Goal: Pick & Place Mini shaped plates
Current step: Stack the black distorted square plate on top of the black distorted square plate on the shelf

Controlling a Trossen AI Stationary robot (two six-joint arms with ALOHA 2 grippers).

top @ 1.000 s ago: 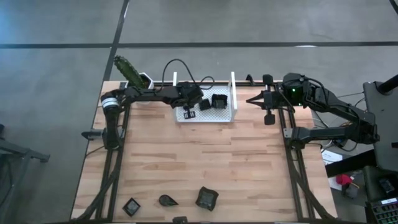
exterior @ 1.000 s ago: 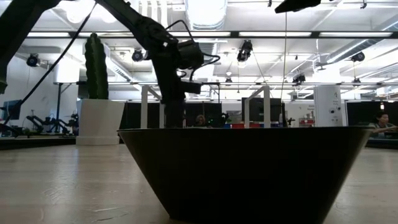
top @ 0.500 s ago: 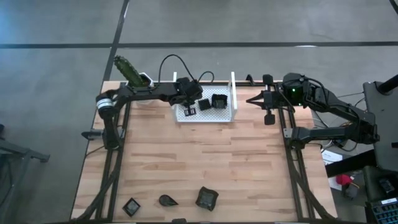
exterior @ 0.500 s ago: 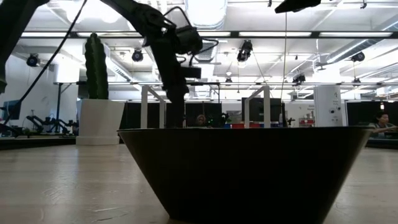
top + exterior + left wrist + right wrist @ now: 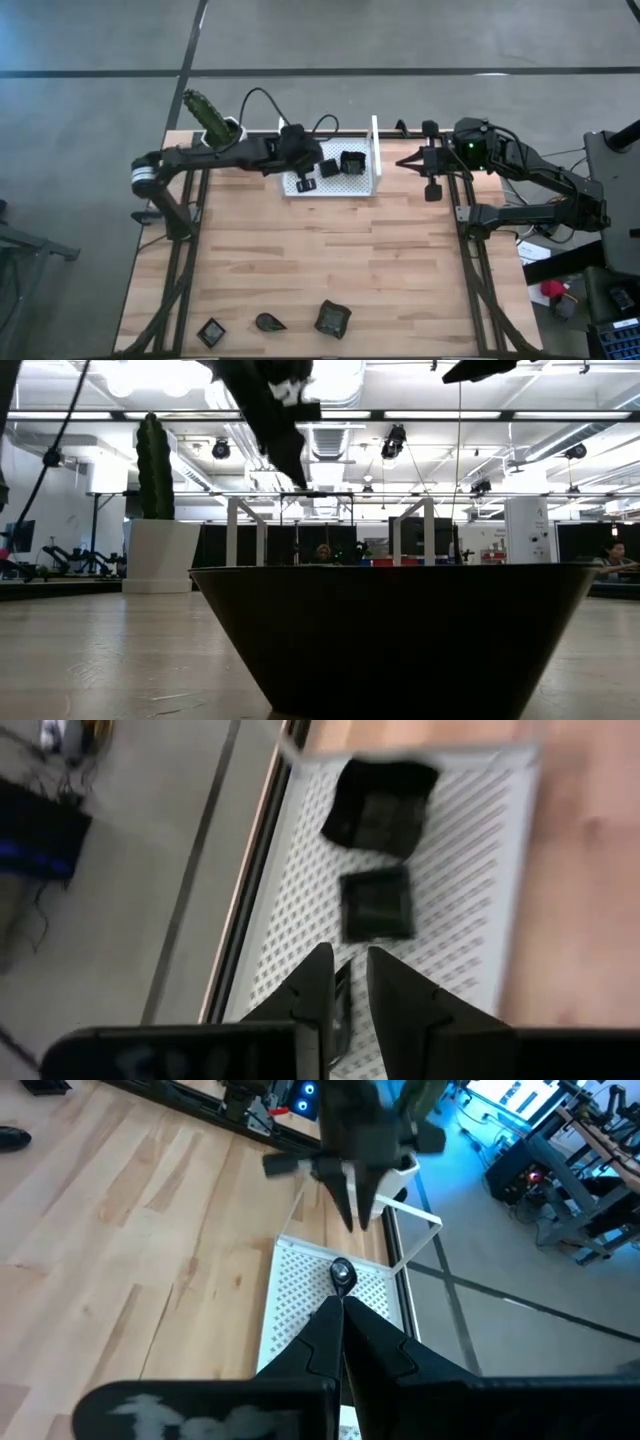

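The white perforated tray (image 5: 366, 182) stands at the table's far edge. Three dark mini plates lie flat on its floor: a square one (image 5: 383, 805), a flatter square one (image 5: 378, 903) and a small rounded one (image 5: 341, 1272). My left gripper (image 5: 347, 982) hangs above the tray's left part (image 5: 303, 168), slanting down, open by a narrow gap and holding nothing. The rounded plate lies straight below it. My right gripper (image 5: 341, 1312) is shut and waits in the air past the tray's right wall (image 5: 408, 159). Several more dark plates (image 5: 333, 318) rest on the near edge.
A white pot with a green cactus (image 5: 212, 118) stands at the far left corner, close behind my left arm. One dark plate (image 5: 400, 630) sits right before the low camera and blocks the lower middle of its sight. Bare wood (image 5: 320, 250) lies between the tray and the near plates.
My left gripper has risen from just above the tray floor and drawn back a little toward the table's far left corner, tipping less steeply. Its finger gap looks the same. The plates in the tray have stayed where they were.
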